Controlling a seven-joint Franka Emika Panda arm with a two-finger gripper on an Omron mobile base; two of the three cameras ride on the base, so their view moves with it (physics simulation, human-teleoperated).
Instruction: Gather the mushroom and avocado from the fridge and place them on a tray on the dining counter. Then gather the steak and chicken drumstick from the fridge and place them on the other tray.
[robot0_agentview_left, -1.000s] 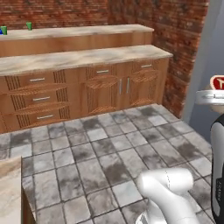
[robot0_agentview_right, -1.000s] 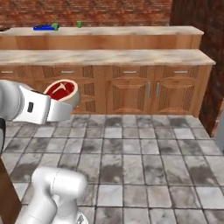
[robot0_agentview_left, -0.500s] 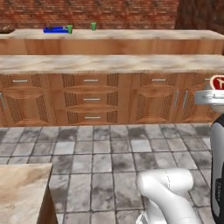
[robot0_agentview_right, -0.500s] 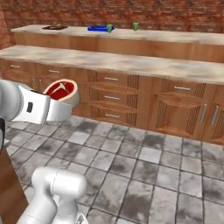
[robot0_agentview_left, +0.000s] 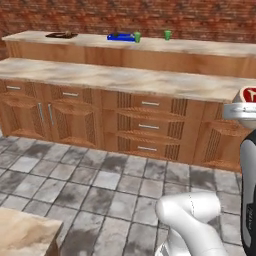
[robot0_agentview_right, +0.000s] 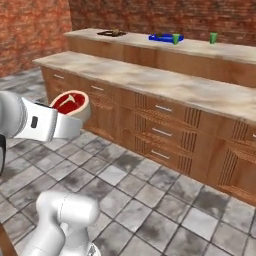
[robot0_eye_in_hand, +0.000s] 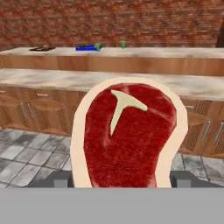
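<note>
Steak (robot0_eye_in_hand: 129, 135) was clamped btwn the jaws of the gripper (robot0_eye_in_hand: 118, 181), held up well off the floor, facing the dining counter (robot0_agentview_left: 130, 46). The same red slab w/ pale fat rim showed at the arm's end in the right base view (robot0_agentview_right: 70, 102) and at the right edge of the left base view (robot0_agentview_left: 248, 94).

Relative to the dining counter: other tray (robot0_agentview_left: 61, 35) sat on its top toward the left end, w/ sth small on it, too small to say what. Blue tray (robot0_agentview_left: 120, 37) lay on the same top just right of the brown one, w/ a green cup (robot0_agentview_left: 137, 36) touching or just beside it; a 2nd green cup (robot0_agentview_left: 168, 35) stood further right. Contents of the blue tray couldn't be made out from here.

Judgement: steak was out of the fridge and in transit, so prob. the 2nd half of the task. Left to do: set steak on the brown tray; whether the drumstick was already there I couldn't tell.
</note>
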